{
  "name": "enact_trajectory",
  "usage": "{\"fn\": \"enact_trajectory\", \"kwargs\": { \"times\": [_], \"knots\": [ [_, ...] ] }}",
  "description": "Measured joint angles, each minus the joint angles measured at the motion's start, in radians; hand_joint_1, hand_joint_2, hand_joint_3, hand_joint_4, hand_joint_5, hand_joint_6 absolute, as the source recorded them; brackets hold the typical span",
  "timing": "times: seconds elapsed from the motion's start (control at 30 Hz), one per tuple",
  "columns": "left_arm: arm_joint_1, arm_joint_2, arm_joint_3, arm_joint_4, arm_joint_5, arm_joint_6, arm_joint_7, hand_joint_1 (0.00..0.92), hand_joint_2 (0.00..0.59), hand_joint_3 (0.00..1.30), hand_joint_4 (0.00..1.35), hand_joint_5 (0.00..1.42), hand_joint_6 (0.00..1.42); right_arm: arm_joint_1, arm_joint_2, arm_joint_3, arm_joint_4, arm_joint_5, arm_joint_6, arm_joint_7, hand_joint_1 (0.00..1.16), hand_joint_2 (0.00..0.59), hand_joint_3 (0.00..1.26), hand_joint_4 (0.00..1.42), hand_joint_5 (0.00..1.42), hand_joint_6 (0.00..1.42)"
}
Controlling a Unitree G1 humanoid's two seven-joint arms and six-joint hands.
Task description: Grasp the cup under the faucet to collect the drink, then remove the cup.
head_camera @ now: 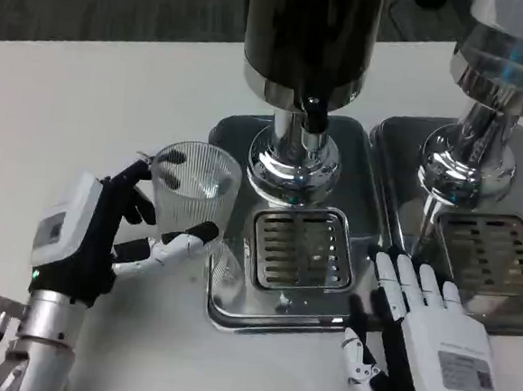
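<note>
The left hand (104,237) grips a ribbed clear plastic cup (194,199) beside the slotted steel drip grate (301,248). The right hand (423,330) lies flat with fingers spread, holding nothing.

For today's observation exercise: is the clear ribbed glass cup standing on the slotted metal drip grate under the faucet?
No. The clear ribbed glass cup is gripped by the left hand, left of the slotted metal drip grate.
</note>
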Motion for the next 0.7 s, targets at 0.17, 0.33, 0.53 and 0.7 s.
{"fn": "enact_trajectory", "kwargs": {
  "times": [0.17,0.33,0.53,0.7],
  "knots": [
    [-0.056,-0.018,-0.041,0.000,0.037,0.000,0.000,0.469,0.140,0.47,0.53,0.80,0.87,-0.006,0.000,0.000,0.000,0.000,0.004,-0.002,0.00,0.508,0.03,0.00,0.00,0.00],
    [-0.079,-0.039,-0.073,0.004,0.040,0.000,0.000,0.466,0.140,0.47,0.53,0.81,0.87,-0.008,0.000,-0.006,0.000,0.000,0.007,-0.003,0.00,0.509,0.03,0.00,0.00,0.00],
    [-0.107,-0.059,-0.111,0.036,0.064,0.003,-0.003,0.464,0.141,0.47,0.53,0.81,0.88,-0.013,0.005,-0.006,0.000,0.000,0.007,-0.003,0.00,0.514,0.03,0.00,0.00,0.00],
    [-0.145,-0.099,-0.130,0.076,0.075,0.031,-0.012,0.464,0.141,0.47,0.53,0.81,0.88,-0.019,0.012,-0.010,0.001,0.001,0.009,-0.003,0.00,0.519,0.03,0.00,0.00,0.00]
  ]
}}
